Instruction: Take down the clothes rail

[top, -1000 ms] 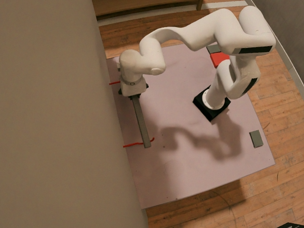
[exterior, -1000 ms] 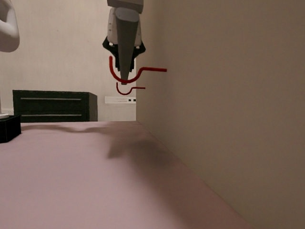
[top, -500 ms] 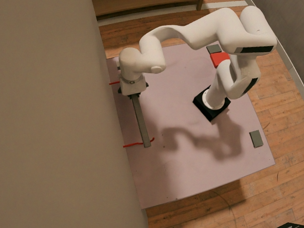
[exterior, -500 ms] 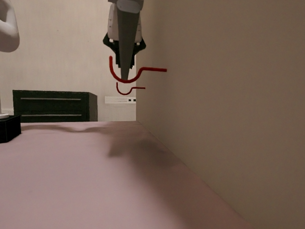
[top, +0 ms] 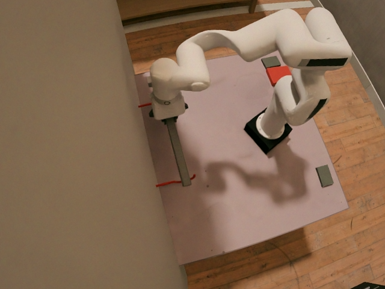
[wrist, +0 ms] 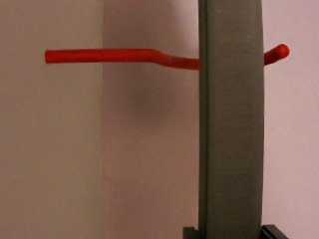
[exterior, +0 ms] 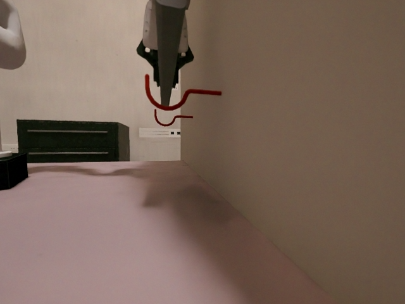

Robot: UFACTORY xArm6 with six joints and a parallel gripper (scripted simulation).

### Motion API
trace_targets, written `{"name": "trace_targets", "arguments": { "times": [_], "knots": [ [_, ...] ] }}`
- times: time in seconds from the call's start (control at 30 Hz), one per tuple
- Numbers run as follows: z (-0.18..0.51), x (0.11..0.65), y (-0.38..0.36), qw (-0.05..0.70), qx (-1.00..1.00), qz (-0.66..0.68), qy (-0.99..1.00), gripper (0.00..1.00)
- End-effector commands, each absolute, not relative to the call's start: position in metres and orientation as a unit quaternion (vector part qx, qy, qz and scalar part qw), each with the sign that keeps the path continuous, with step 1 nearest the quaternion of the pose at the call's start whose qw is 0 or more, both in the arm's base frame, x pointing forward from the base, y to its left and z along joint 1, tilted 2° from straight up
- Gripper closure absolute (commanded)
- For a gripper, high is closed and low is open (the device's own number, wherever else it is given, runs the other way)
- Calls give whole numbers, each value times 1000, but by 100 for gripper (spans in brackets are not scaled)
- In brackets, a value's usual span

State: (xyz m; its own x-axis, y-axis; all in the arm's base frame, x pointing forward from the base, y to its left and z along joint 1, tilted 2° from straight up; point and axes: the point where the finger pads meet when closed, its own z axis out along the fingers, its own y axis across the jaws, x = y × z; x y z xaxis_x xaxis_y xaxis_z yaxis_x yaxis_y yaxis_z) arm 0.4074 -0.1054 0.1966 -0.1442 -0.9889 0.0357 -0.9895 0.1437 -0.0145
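The grey clothes rail (top: pixel 177 152) runs along the wall, above the pink counter. My gripper (top: pixel 168 119) is shut on the rail near its middle and holds it lifted. In the side view the rail (exterior: pixel 166 49) tilts: its far end dips towards the far red hook, while the near end is high above the near red hook (exterior: pixel 168 120). In the top view the far hook (top: pixel 174 182) crosses under the rail's end; the near hook (top: pixel 143 105) sticks out beside my gripper. The wrist view shows the rail (wrist: pixel 230 124) crossing over the near hook (wrist: pixel 150 56).
The tall beige wall (top: pixel 68 139) stands at the left. The arm's black base (top: pixel 267 132) sits on the counter. A red block (top: pixel 278 74) and a grey tile (top: pixel 270 62) lie behind it; another grey tile (top: pixel 324 175) lies at the right.
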Motion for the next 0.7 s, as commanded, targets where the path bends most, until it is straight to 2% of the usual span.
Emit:
{"name": "trace_targets", "arguments": {
  "times": [0.0, 0.67],
  "knots": [
    [201, 409, -106, 7, 654, 19, -756, 100],
    [213, 408, -105, 7, 654, 19, -756, 100]
  ]
}}
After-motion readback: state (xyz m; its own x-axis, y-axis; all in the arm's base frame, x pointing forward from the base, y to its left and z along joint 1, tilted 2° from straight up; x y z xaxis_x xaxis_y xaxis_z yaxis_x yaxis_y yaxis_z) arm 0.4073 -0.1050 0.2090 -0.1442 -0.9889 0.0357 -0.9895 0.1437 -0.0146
